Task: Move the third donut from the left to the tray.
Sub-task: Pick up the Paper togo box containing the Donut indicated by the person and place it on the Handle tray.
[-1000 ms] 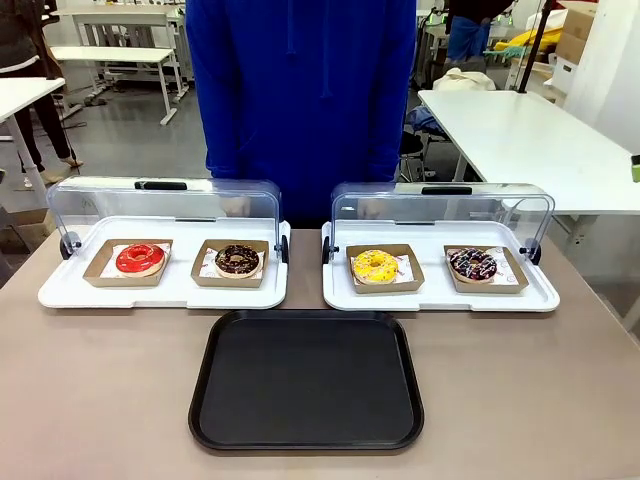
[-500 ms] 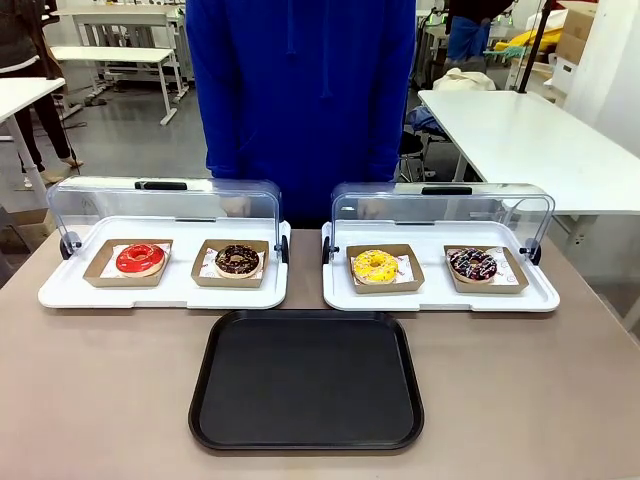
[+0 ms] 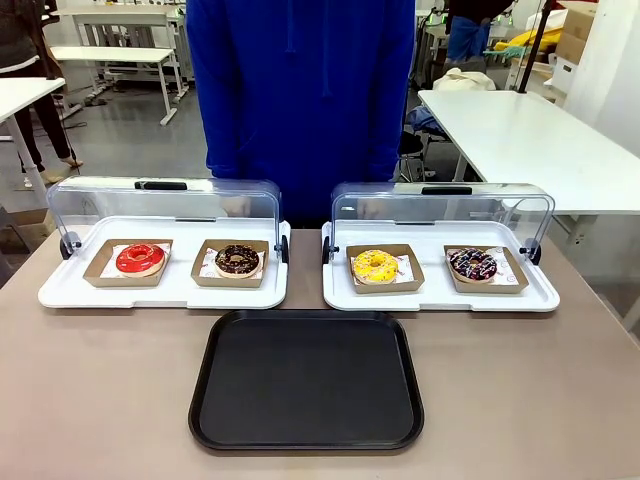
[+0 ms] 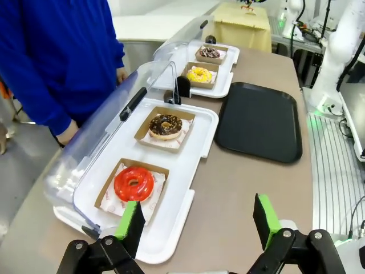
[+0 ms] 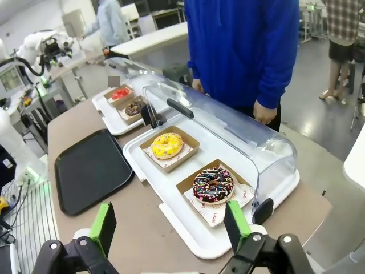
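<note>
A ring donut with bright yellow icing and small sprinkles [image 3: 375, 265] sits in a shallow square brown cardboard box [image 3: 385, 284]. The box lies on the left half of a white plastic tray [image 3: 440, 298], which stands towards the table's far right corner with its clear domed lid [image 3: 440, 205] tipped back. In the same tray, to the right, a dark chocolate donut with coloured sprinkles [image 3: 472, 263] lies in its own cardboard box.

A second white tray [image 3: 160, 292], its clear lid also raised, stands towards the far left corner. It holds a red-iced donut [image 3: 139, 258] and, to its right, a chocolate-brown donut [image 3: 237, 259], each in a cardboard box.

A large flat black rectangular plastic tray with rounded corners [image 3: 306, 380] lies at the middle of the grey-brown table [image 3: 90, 400], near its front edge, just in front of the gap between the two white trays. Nothing lies on it.

The left gripper [image 4: 198, 212] hangs above the table's left end, its green-padded fingers spread wide with nothing between them. The right gripper [image 5: 170, 220] hangs above the table's right end, likewise wide apart and holding nothing.

A person in a bright blue top [image 3: 300, 90] stands at the far edge.
</note>
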Robot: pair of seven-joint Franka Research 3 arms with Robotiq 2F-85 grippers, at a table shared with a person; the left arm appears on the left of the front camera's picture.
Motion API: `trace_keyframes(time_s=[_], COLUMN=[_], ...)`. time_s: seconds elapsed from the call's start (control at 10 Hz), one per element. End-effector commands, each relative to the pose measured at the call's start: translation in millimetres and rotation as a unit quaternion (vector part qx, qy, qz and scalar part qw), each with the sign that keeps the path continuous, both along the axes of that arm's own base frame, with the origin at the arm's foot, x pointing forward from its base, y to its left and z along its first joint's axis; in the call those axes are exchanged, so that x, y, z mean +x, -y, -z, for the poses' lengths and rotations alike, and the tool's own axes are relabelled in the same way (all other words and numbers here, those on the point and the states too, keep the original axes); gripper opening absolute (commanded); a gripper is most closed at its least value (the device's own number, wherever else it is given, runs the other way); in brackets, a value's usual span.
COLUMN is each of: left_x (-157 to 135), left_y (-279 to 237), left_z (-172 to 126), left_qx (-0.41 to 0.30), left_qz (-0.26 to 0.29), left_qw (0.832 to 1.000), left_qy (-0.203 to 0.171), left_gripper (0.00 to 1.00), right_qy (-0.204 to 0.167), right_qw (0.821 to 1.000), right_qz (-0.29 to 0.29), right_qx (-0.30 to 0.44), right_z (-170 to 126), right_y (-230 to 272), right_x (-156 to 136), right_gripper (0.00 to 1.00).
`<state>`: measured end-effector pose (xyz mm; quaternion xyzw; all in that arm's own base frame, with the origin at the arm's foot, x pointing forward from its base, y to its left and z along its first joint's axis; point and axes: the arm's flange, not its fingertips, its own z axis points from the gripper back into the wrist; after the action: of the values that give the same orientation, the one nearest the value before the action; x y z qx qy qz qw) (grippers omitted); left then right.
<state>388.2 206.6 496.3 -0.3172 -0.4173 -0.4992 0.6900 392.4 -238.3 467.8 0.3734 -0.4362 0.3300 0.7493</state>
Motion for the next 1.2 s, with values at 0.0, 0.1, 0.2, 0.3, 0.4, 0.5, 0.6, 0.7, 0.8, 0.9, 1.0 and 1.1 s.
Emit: trace_keyframes(time_s=[0.0,0.1,0.2,0.3,0.4,0.5,0.6,0.7,0.8,0.9,1.0,1.1], left_x=[-1.9,-1.9,-1.9,-1.9,-1.9,-1.9,-1.9,-1.9,-1.9,-1.9,-1.9,-1.9], left_y=[-2.0,-2.0,-2.0,-2.0,-2.0,-2.0,-2.0,-2.0,-2.0,-2.0,-2.0,-2.0], left_z=[-0.1,-0.1,-0.1,-0.1,-0.1,-0.1,-0.1,-0.1,-0.1,-0.1,-0.1,-0.1], left_qx=[0.0,0.0,0.0,0.0,0.0,0.0,0.0,0.0,0.0,0.0,0.0,0.0], left_qz=[0.005,0.005,0.005,0.005,0.005,0.005,0.005,0.005,0.005,0.005,0.005,0.005], left_qw=[1.0,1.0,1.0,1.0,1.0,1.0,1.0,1.0,1.0,1.0,1.0,1.0], left_qy=[0.001,0.001,0.001,0.001,0.001,0.001,0.001,0.001,0.001,0.001,0.001,0.001], left_gripper=[1.0,1.0,1.0,1.0,1.0,1.0,1.0,1.0,1.0,1.0,1.0,1.0], right_qy=[0.007,0.007,0.007,0.007,0.007,0.007,0.007,0.007,0.007,0.007,0.007,0.007], right_qw=[1.0,1.0,1.0,1.0,1.0,1.0,1.0,1.0,1.0,1.0,1.0,1.0], right_qz=[-0.003,-0.003,-0.003,-0.003,-0.003,-0.003,-0.003,-0.003,-0.003,-0.003,-0.003,-0.003], right_qx=[0.005,0.005,0.005,0.005,0.005,0.005,0.005,0.005,0.005,0.005,0.005,0.005], right_z=[-1.1,-1.1,-1.1,-1.1,-1.1,-1.1,-1.1,-1.1,-1.1,-1.1,-1.1,-1.1], right_y=[-1.0,-1.0,-1.0,-1.0,-1.0,-1.0,-1.0,-1.0,-1.0,-1.0,-1.0,-1.0], right_x=[1.2,1.2,1.2,1.2,1.2,1.2,1.2,1.2,1.2,1.2,1.2,1.2], right_gripper=[1.0,1.0,1.0,1.0,1.0,1.0,1.0,1.0,1.0,1.0,1.0,1.0])
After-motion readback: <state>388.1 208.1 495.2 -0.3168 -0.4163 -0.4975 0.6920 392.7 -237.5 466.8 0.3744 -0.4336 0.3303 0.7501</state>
